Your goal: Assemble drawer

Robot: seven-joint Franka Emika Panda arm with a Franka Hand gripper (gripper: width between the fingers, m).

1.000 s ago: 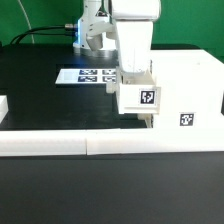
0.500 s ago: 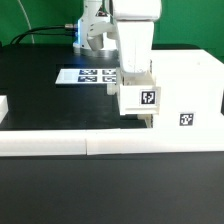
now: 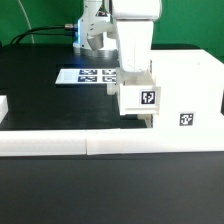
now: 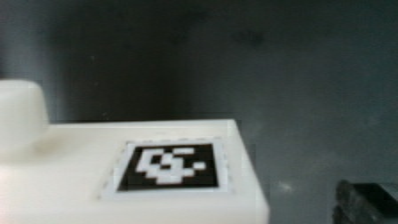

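Observation:
The drawer's large white housing (image 3: 187,88) stands at the exterior view's right, with a tag on its front. A small white tray (image 3: 139,98) with a square tag sits against the housing's left side, raised off the table. My gripper (image 3: 134,72) hangs straight above this tray, its fingers hidden behind it. In the wrist view the tray's tagged face (image 4: 173,163) fills the near part. One dark fingertip (image 4: 370,204) shows beside the tray's edge, with a gap between them. The jaws look open.
A long low white border wall (image 3: 90,145) runs across the front. The marker board (image 3: 85,76) lies flat behind the gripper. A white piece (image 3: 3,106) shows at the left edge. A rounded white part (image 4: 18,115) sits beside the tray in the wrist view.

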